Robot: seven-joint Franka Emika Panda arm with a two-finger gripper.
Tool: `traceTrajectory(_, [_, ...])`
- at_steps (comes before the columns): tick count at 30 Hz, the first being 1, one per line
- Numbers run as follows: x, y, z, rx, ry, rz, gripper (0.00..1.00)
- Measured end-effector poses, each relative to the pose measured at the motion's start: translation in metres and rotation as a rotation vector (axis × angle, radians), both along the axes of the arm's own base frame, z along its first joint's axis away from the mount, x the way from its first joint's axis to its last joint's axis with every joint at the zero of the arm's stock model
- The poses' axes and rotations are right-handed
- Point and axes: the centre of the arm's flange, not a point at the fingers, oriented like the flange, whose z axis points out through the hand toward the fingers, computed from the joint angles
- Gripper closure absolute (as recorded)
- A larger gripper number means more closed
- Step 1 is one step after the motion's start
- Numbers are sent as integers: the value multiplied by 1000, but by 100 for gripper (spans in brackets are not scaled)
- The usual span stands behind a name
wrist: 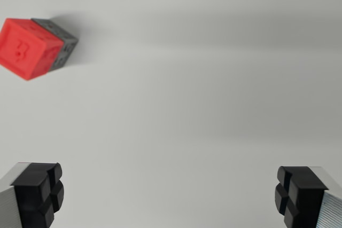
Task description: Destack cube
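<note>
Pale grey table (203,89), bare across most of the wrist view. Gripper (168,196) at bottom edge, black fingertips (40,190) spread wide apart, nothing between them. Upper left: red cube (28,48) stacked on grey cube (60,44), turned corner-on to the camera. No long axis; embossed face points toward the view's lower left.

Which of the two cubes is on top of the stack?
The red cube is on top; it covers most of the grey cube, which shows only at its right edge.
</note>
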Motion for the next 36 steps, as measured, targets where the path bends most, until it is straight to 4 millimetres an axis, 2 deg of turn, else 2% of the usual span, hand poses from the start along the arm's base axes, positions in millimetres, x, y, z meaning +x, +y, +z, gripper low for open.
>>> traceTrajectory(19, [7,29,-32,7,9,-94,0])
traceTrajectory(36, [15,65,-73,11,20,-210,0])
